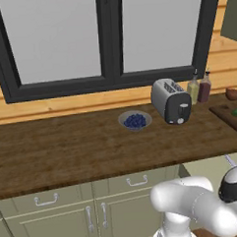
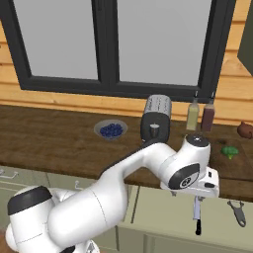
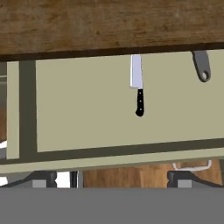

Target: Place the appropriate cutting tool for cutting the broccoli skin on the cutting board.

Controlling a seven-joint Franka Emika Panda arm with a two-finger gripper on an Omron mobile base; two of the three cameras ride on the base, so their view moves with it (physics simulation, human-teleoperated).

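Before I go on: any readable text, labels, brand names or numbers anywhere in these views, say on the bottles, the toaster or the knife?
None can be read.
Two bottles: no label shows.
Toaster: plain front with a dark knob, no brand or numbers.
Knife: pale dots on the black handle, no lettering.
Peeler: no marking shows.
Bowl of blueberries, cutting board, drawer: plain.

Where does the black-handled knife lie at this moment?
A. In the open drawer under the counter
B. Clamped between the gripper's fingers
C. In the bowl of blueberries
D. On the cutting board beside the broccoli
A: the knife rests flat on the pale floor of the open drawer, below the counter edge.
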